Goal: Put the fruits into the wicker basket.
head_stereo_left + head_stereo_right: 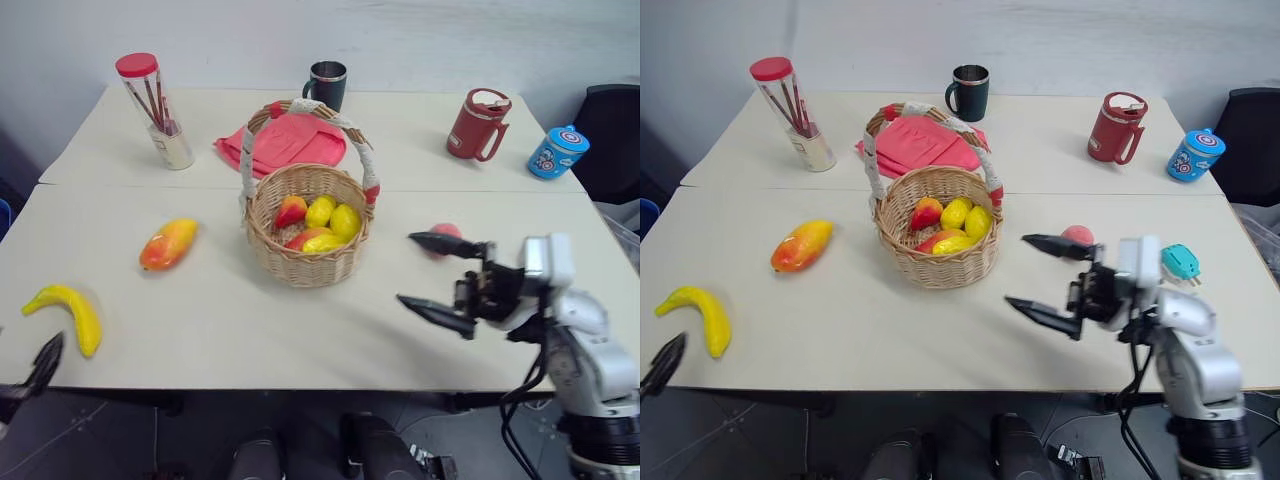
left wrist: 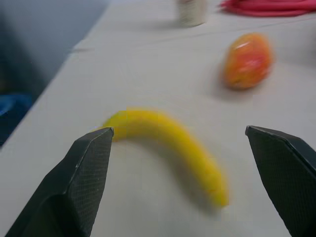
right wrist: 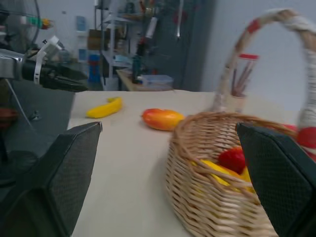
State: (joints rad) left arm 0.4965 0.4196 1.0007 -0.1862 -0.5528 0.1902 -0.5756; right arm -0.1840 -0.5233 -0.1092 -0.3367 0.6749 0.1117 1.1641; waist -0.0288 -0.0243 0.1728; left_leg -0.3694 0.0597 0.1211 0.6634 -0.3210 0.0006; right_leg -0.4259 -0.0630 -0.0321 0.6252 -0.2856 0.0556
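The wicker basket [image 1: 300, 262] stands mid-table with several red and yellow fruits inside. A yellow banana [image 1: 68, 312] lies near the front left edge. An orange-red mango [image 1: 168, 243] lies between the banana and the basket. The pink peach [image 1: 447, 232] sits right of the basket, partly behind a finger of my right gripper [image 1: 408, 268]. That gripper is open and empty, pointing left toward the basket [image 3: 212, 197]. My left gripper [image 2: 177, 131] is open just in front of the banana [image 2: 168, 143], apart from it, at the table's front left edge.
Along the back stand a clear tube of pencils with a red lid [image 1: 150, 105], a pink-red folded cloth [image 1: 285, 145], a dark mug [image 1: 326, 85], a red mug [image 1: 478, 125] and a blue tin [image 1: 557, 152]. A teal gadget [image 1: 1180, 262] lies at the right.
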